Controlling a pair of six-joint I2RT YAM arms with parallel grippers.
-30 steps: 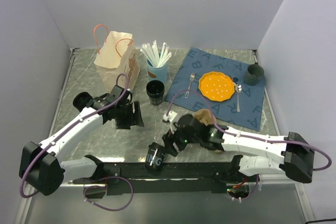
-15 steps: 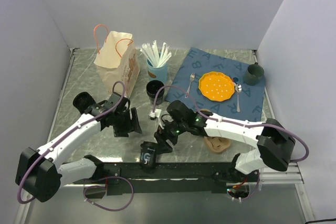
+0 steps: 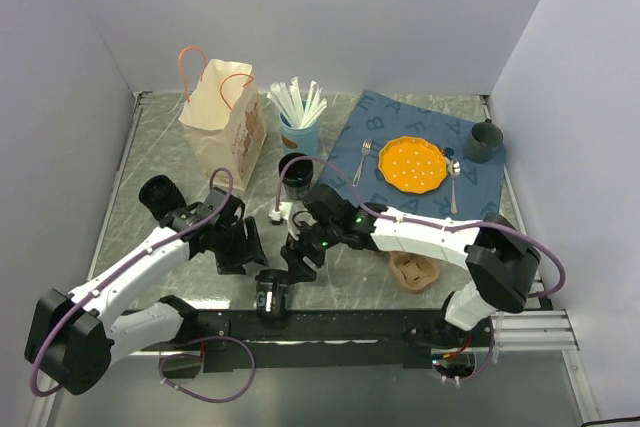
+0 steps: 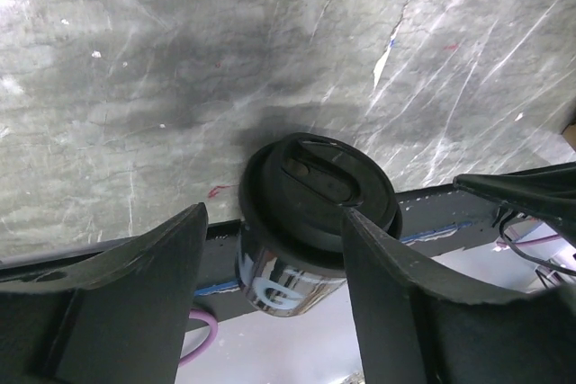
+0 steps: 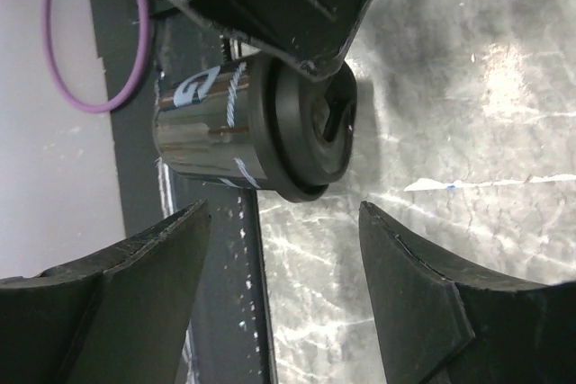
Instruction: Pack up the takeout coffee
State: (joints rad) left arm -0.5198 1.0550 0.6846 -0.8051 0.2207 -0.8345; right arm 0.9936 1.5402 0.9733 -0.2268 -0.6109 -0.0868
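The takeout coffee (image 3: 268,295), a small black cup with a black lid, stands at the table's near edge against the black base rail. In the left wrist view its lid (image 4: 319,193) sits between my left gripper's (image 4: 273,215) fingers; the right finger (image 4: 396,294) overlaps the lid's rim and the left finger stands apart. The left gripper (image 3: 248,250) is open. My right gripper (image 3: 298,259) is open just right of the cup. The right wrist view has the cup (image 5: 243,132) beyond the right gripper's (image 5: 283,211) empty fingertips.
A paper bag (image 3: 222,117) stands at the back left, beside a light-blue cup of straws (image 3: 300,133) and a lidless black cup (image 3: 296,172). A blue placemat (image 3: 480,207) carries an orange plate (image 3: 412,164), fork and spoon. A grey-green mug (image 3: 483,141) stands far right. A brown item (image 3: 415,270) lies near the right arm.
The coffee cup has slid left along the near edge with the right gripper following it. The left gripper has come down over the cup and narrowed slightly.
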